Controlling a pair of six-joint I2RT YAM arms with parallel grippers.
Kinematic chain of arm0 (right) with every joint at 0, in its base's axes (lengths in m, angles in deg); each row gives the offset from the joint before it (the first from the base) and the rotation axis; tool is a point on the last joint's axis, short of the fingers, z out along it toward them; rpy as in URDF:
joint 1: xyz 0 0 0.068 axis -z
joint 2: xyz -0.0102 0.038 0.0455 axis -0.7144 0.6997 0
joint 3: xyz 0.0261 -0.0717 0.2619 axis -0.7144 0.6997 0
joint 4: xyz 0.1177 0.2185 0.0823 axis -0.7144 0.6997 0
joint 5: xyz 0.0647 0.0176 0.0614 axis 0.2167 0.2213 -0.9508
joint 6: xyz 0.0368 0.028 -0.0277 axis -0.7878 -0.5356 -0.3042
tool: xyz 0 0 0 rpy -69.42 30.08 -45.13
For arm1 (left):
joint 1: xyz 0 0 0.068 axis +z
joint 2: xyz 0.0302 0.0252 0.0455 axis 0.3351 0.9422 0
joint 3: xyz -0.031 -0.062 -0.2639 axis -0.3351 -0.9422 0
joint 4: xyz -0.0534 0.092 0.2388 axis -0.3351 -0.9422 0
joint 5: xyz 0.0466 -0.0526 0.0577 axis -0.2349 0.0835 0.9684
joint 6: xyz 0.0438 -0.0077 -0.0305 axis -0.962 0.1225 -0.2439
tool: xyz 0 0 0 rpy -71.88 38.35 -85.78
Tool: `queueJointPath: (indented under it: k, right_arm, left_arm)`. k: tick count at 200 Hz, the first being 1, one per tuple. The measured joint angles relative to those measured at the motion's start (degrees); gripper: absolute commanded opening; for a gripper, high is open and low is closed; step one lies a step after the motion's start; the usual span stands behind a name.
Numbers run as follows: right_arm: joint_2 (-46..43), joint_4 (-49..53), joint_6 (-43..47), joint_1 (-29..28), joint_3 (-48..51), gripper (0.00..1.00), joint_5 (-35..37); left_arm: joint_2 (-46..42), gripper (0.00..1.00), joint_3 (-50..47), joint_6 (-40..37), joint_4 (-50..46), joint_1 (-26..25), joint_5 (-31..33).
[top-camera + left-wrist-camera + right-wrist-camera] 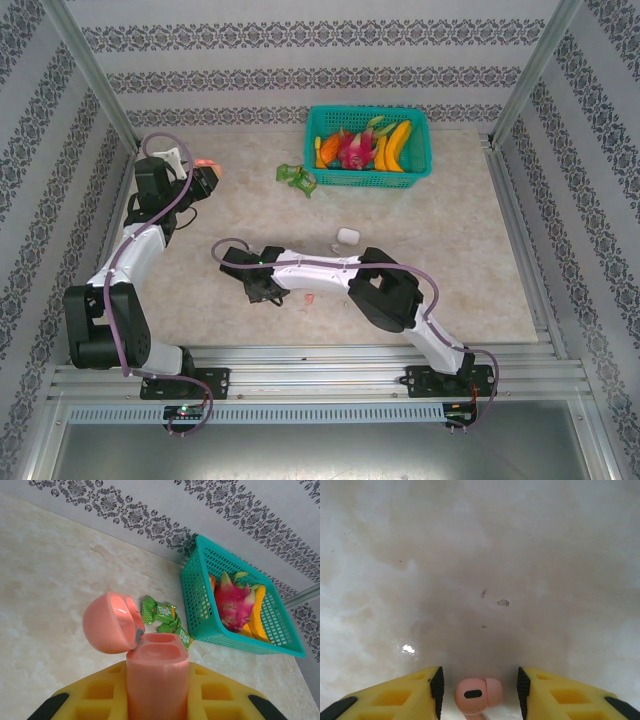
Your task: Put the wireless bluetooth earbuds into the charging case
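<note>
Right wrist view has the right gripper (479, 682) partly open, a salmon-pink earbud (476, 696) lying on the table (480, 555) between its fingers (395, 697), bare top ahead. Over by the table's left edge, the left gripper (157, 692) clamps the pink charging case (156, 662), lid (111, 622) open

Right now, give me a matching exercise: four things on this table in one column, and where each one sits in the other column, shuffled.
Things
1. pink case
2. pink earbud
3. white case
4. teal basket

Places
A. holds fruit
B. on the table, inside the open right gripper
C. clamped by the left gripper, lid open
D. mid-table, outside either gripper

Pairs: 1-C, 2-B, 3-D, 4-A
</note>
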State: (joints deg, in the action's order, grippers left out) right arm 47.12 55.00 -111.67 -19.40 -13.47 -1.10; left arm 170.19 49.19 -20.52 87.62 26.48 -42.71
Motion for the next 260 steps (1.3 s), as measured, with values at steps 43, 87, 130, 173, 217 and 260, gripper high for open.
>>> queueJointPath:
  k: [43, 87, 130, 173, 217, 260]
  right_arm:
    - [0.7, 0.9, -0.9, -0.7, -1.1, 0.44, 1.5]
    - [0.8, 1.4, -1.4, -0.9, -1.1, 0.42, 2.0]
    - [0.8, 1.8, -2.4, -0.9, -1.1, 0.37, 2.4]
    - [0.9, 2.1, -2.7, -1.5, -1.2, 0.33, 2.9]
    - [0.9, 2.3, -2.9, -1.6, -1.2, 0.28, 3.0]
    - [0.8, 2.1, -2.9, -1.6, -1.1, 0.25, 3.6]
  left_arm:
    - [0.0, 0.00, -0.3, 0.7, 1.2, 0.2, 0.0]
    - [0.0, 0.00, -0.7, 0.9, 1.7, 0.3, 0.0]
    - [0.0, 0.00, -1.1, 0.9, 2.0, 0.3, 0.0]
    - [0.0, 0.00, -1.1, 1.3, 2.5, 0.3, 0.0]
    - [0.0, 0.00, -1.4, 1.9, 2.7, 0.3, 0.0]
    - [0.0, 0.00, -1.9, 2.4, 2.9, 0.3, -0.1]
